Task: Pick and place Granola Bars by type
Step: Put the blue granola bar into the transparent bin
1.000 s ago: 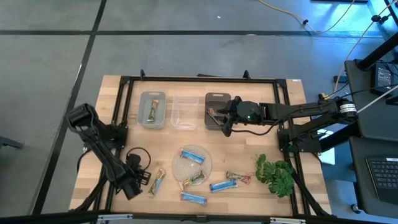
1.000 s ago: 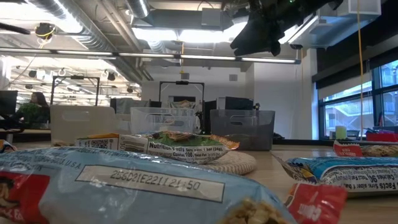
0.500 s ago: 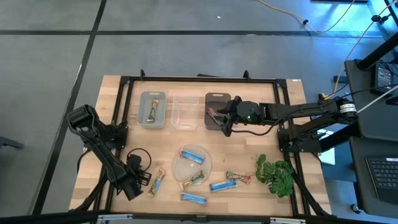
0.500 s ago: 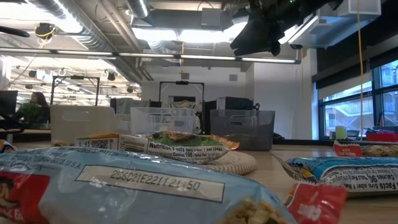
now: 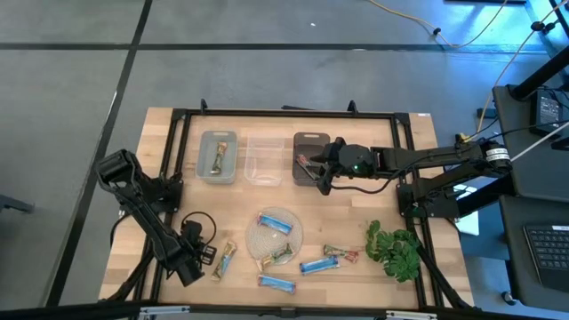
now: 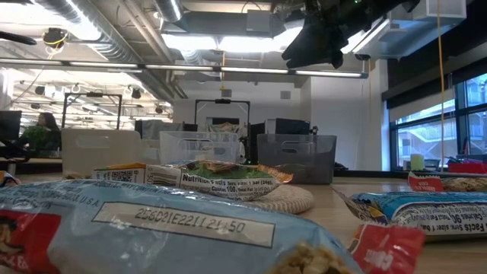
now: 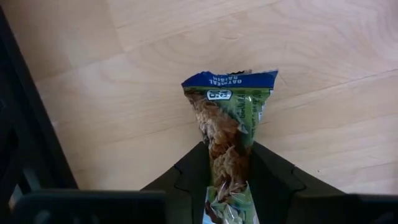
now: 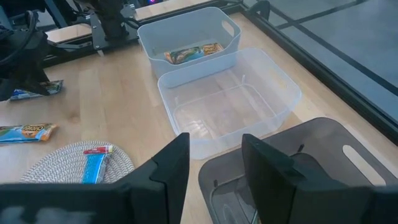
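Observation:
My left gripper (image 5: 204,253) is low at the table's near-left and shut on a gold-tan-and-green granola bar (image 5: 227,260), seen close in its wrist view (image 7: 229,118). My right gripper (image 5: 318,171) hovers open above the dark bin (image 5: 309,142), which holds a green-red bar (image 5: 305,163). The pale left bin (image 5: 203,158) holds a gold-tan bar (image 5: 220,156). A blue bar (image 5: 276,222) and a greenish bar (image 5: 281,255) lie on the round mat (image 5: 265,238). Two blue bars (image 5: 318,265) (image 5: 276,283) and a green-red bar (image 5: 340,253) lie flat on the wood. My left gripper pinches the gold-tan-and-green bar between its two fingers (image 7: 196,165) around its middle, where the wrapper is squeezed narrow. The fingers point nearly straight down, one on each side of the bar. Its blue-edged far end (image 7: 230,79) lies on the wood.
A clear bin (image 5: 262,160) stands between the pale and dark bins, with nothing in it (image 8: 230,106). A leafy plant (image 5: 396,251) sits at the near right. A black frame (image 5: 284,114) runs along the table's edges.

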